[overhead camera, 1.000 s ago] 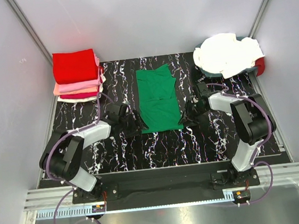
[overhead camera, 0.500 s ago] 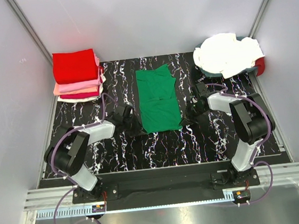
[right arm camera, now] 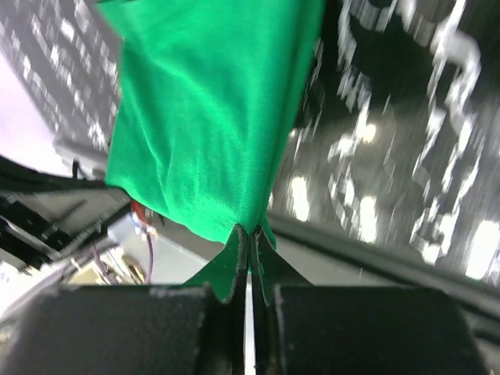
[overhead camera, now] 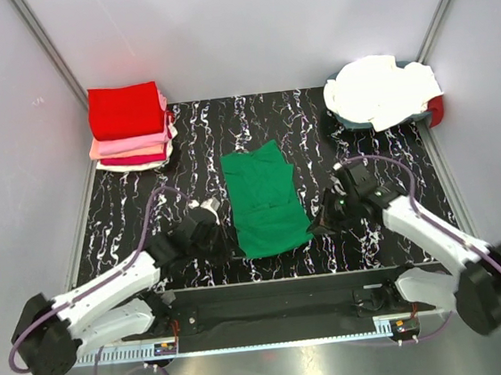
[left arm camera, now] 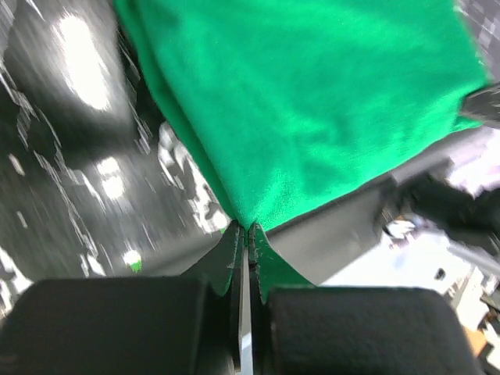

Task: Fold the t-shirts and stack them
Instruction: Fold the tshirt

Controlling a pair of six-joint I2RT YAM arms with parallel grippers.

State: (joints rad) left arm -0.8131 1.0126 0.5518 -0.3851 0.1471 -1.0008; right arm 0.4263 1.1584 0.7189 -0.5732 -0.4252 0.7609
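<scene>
A bright green t-shirt, folded into a long strip, lies on the black white-veined mat with its near end by the mat's front edge. My left gripper is shut on the near left corner of the green t-shirt. My right gripper pinches the near right corner of the green t-shirt. In both wrist views the cloth spreads away from the closed fingertips, with the left gripper and the right gripper at the cloth's edge.
A stack of folded t-shirts, red on top with pink and cream below, stands at the back left. A heap of white t-shirts lies in a basket at the back right. Grey walls enclose the table.
Both grippers closed on the near corners of the green t-shirt and pulled it toward the front edge. The arms stretched out higher and closer to their bases.
</scene>
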